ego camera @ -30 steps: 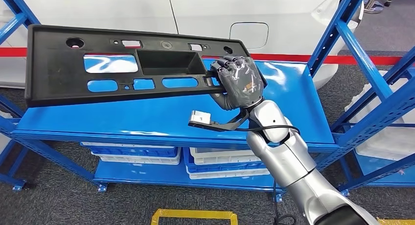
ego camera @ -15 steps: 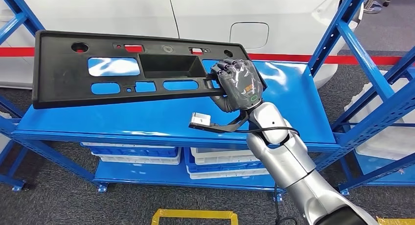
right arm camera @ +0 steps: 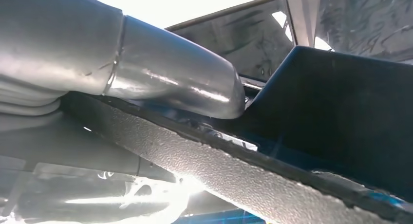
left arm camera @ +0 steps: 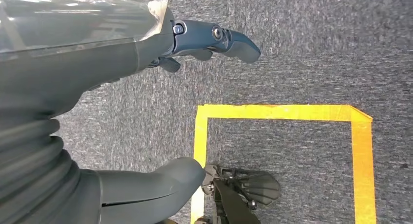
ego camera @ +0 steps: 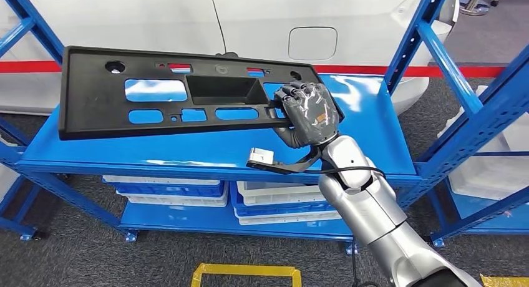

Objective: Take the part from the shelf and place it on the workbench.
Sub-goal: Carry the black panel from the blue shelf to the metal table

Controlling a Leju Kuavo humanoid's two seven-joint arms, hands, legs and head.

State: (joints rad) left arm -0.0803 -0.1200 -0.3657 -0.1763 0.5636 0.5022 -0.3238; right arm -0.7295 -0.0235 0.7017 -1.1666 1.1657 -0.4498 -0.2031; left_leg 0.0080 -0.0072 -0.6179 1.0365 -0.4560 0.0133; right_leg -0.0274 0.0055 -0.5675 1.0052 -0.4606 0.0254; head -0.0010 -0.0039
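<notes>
A long black plastic panel (ego camera: 156, 90) with several cut-outs and a recessed pocket is held up above the blue shelf (ego camera: 206, 153). My right hand (ego camera: 309, 112) grips its right end, fingers curled over the edge. From the right wrist camera I see the panel's textured black edge (right arm camera: 234, 170) crossing close under the thumb (right arm camera: 160, 73). My left hand (left arm camera: 122, 112) hangs over grey carpet, its fingers (left arm camera: 219, 39) apart and holding nothing.
Blue rack uprights (ego camera: 430, 50) stand to the right and left of the shelf. White and blue bins (ego camera: 206, 193) sit on the lower level. A white car body (ego camera: 262, 25) is behind the rack. Yellow floor tape (left arm camera: 277, 112) marks the carpet.
The panel has shifted to the right in the head view, and the whole scene has moved slightly as well. My right hand keeps its grip on the panel's end.
</notes>
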